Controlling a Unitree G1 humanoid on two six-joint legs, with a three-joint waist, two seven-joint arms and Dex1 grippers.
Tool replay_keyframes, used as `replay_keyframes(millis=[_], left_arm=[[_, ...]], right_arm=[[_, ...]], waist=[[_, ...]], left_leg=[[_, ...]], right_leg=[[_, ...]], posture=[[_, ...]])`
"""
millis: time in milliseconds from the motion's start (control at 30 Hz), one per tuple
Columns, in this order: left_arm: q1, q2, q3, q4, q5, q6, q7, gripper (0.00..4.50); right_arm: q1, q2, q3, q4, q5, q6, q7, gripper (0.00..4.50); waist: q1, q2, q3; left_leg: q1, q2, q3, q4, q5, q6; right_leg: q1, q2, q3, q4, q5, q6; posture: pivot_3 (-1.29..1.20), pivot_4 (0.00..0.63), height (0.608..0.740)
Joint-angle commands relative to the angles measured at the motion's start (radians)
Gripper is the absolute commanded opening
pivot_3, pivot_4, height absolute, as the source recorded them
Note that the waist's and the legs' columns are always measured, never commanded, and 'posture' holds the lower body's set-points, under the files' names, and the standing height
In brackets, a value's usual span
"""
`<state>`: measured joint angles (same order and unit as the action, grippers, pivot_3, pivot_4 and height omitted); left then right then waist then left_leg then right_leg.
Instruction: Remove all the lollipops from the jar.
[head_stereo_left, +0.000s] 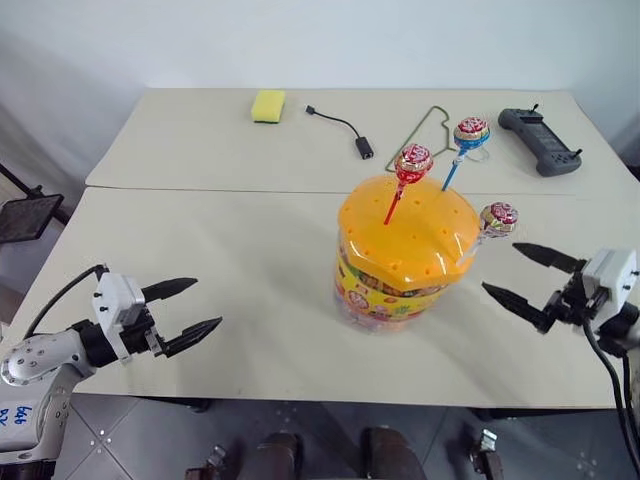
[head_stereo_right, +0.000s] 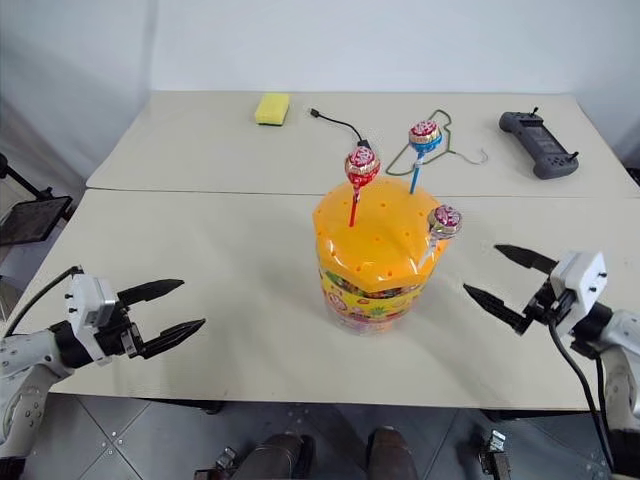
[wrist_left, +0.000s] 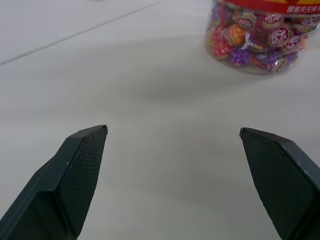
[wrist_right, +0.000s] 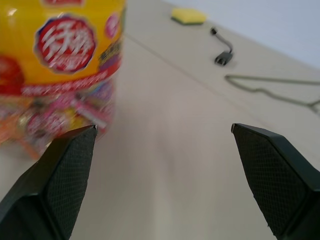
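Left eye view: you've both pincers, left (head_stereo_left: 194, 308) and right (head_stereo_left: 520, 274), spread wide and empty; jar (head_stereo_left: 405, 248) mid-table, three lollipops (head_stereo_left: 413, 162) still planted. Next, reach the right pincer toward ten o'clock.

An orange lid (head_stereo_left: 408, 232) dotted with small holes tops a clear jar (head_stereo_left: 390, 290) with a yellow-and-red label. Lollipops (head_stereo_left: 413, 162) in red, pink and white wrappers stand on red, blue and pale sticks. The table (head_stereo_left: 220, 290) is beige, with a yellow sponge (head_stereo_left: 268, 105) near its far edge.

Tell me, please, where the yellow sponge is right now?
The yellow sponge lies at the table's far edge, left of the black cable.
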<state>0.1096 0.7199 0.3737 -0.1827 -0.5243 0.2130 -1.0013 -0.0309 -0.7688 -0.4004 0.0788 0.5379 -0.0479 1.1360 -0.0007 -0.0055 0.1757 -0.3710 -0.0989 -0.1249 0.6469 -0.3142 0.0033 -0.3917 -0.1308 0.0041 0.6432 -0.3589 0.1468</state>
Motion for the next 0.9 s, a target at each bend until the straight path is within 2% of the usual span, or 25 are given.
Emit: replay_keyframes(millis=[33,67,167,367,533,633,733,800,833,900], left_arm=[[-0.014,0.022,-0.008,0.018,0.014,-0.032,-0.032,4.49],[-0.021,0.026,-0.014,0.026,0.015,-0.035,-0.043,4.49],[-0.127,0.061,-0.030,0.017,-0.097,0.091,-0.099,4.49],[-0.461,0.079,-0.112,0.133,-0.267,0.335,-0.214,4.49],[-0.745,0.047,-0.208,0.259,-0.314,0.466,-0.323,4.49],[-0.858,0.021,-0.255,0.324,-0.307,0.497,-0.388,4.49],[-0.956,-0.048,-0.282,0.387,-0.283,0.481,-0.391,4.49],[-1.083,-0.145,-0.345,0.424,-0.288,0.505,-0.426,4.49],[-1.129,-0.196,-0.382,0.433,-0.270,0.482,-0.445,4.49],[-1.177,-0.264,-0.422,0.450,-0.246,0.464,-0.468,4.49]], right_arm=[[0.017,0.000,-0.051,-0.052,0.037,-0.011,0.005,4.50],[0.023,0.002,-0.058,-0.062,0.048,-0.006,0.004,4.50],[0.095,0.015,-0.143,-0.180,0.158,0.068,-0.031,4.50],[0.307,0.112,-0.342,-0.476,0.389,0.151,-0.114,4.50],[0.425,0.220,-0.452,-0.740,0.610,0.168,-0.275,4.50],[0.456,0.256,-0.473,-0.838,0.690,0.154,-0.357,4.50],[0.512,0.253,-0.482,-0.898,0.780,0.176,-0.377,4.50],[0.548,0.274,-0.488,-0.971,0.808,0.148,-0.358,4.50],[0.598,0.270,-0.486,-1.014,0.877,0.166,-0.353,4.50],[0.646,0.268,-0.451,-1.071,0.892,0.179,-0.316,4.50]], waist=[[-0.002,0.000,0.000],[-0.001,0.000,0.000],[0.007,0.000,0.000],[0.030,0.000,0.000],[0.018,-0.001,0.000],[0.004,-0.001,0.000],[0.002,-0.001,0.000],[0.003,-0.002,0.001],[0.013,-0.003,0.002],[0.023,-0.004,0.002]], left_leg=[[0.000,0.000,0.001,0.000,0.000,0.000],[0.000,0.000,0.002,0.001,0.000,0.000],[0.000,0.001,0.002,0.002,0.000,0.000],[0.000,0.001,-0.002,0.002,-0.001,-0.001],[0.000,0.002,0.000,0.003,-0.002,-0.001],[0.001,0.004,0.002,0.003,-0.002,-0.001],[0.001,0.004,0.002,0.004,-0.002,-0.001],[0.001,0.005,0.002,0.004,-0.002,-0.001],[0.000,0.005,0.002,0.005,-0.002,-0.001],[-0.003,0.005,0.000,0.008,-0.002,-0.001]], right_leg=[[0.000,0.000,0.000,0.000,0.000,0.000],[0.000,0.000,0.000,0.000,0.000,0.000],[0.000,0.001,0.000,0.000,0.000,0.000],[0.001,0.001,-0.001,0.001,0.000,0.000],[0.000,0.003,-0.002,0.002,0.000,0.000],[0.001,0.008,-0.001,0.002,0.000,0.000],[0.001,0.010,0.000,0.003,0.000,0.000],[0.001,0.011,0.001,0.003,0.000,0.000],[0.001,0.012,0.001,0.003,0.000,0.000],[0.001,0.014,0.001,0.004,0.001,0.002]], posture=[[0.00,0.150,0.740],[0.00,0.150,0.740],[0.00,0.150,0.740],[0.00,0.150,0.740],[0.00,0.150,0.740],[0.00,0.150,0.740],[0.00,0.150,0.740],[0.00,0.150,0.740],[0.00,0.150,0.740],[0.00,0.150,0.740]])
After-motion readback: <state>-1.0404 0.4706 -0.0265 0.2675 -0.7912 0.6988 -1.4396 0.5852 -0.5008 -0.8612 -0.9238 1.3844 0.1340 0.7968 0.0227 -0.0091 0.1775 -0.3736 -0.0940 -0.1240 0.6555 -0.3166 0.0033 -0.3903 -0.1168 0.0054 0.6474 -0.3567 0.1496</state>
